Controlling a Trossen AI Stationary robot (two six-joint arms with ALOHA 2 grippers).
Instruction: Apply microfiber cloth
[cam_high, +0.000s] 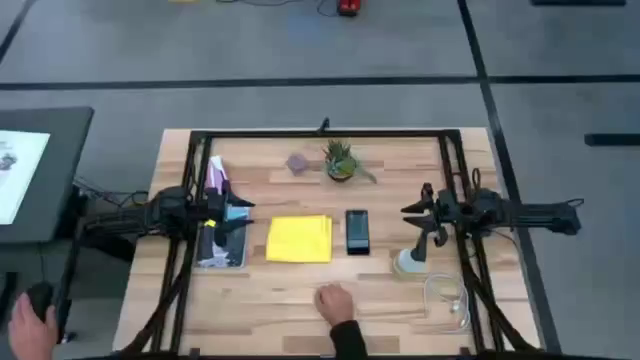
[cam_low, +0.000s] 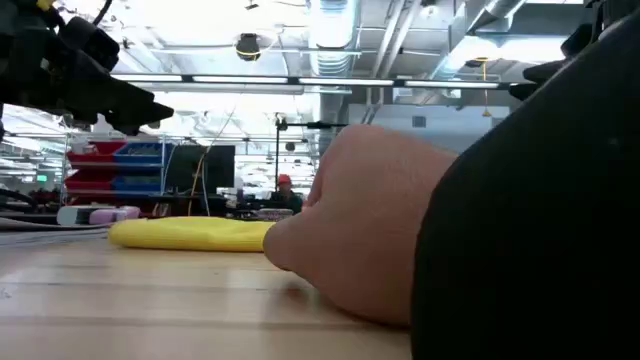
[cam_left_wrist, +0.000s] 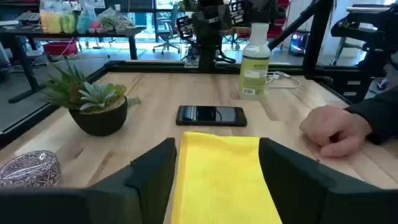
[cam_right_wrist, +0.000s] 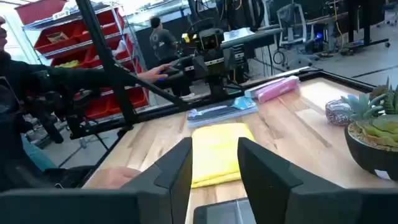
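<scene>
The microfiber cloth (cam_high: 299, 239), a bright yellow square, lies flat on the wooden table near its middle; the low view shows the cloth (cam_low: 190, 233) as a low yellow strip. A black smartphone (cam_high: 357, 231) lies flat just right of it. My left gripper (cam_high: 243, 217) hovers open left of the cloth, fingers pointing at it; in its wrist view, my left gripper (cam_left_wrist: 217, 162) frames the cloth (cam_left_wrist: 221, 174) between its fingers. My right gripper (cam_high: 416, 226) hovers open right of the phone; my right gripper (cam_right_wrist: 214, 165) also faces the cloth (cam_right_wrist: 217, 152).
A person's hand (cam_high: 333, 300) rests on the table near its front edge, below the cloth. A potted plant (cam_high: 340, 160) and a crumpled silvery lump (cam_high: 297, 163) stand at the back. A spray bottle (cam_left_wrist: 255, 62) stands under my right gripper. A pale blue packet (cam_high: 222, 245) lies at the left.
</scene>
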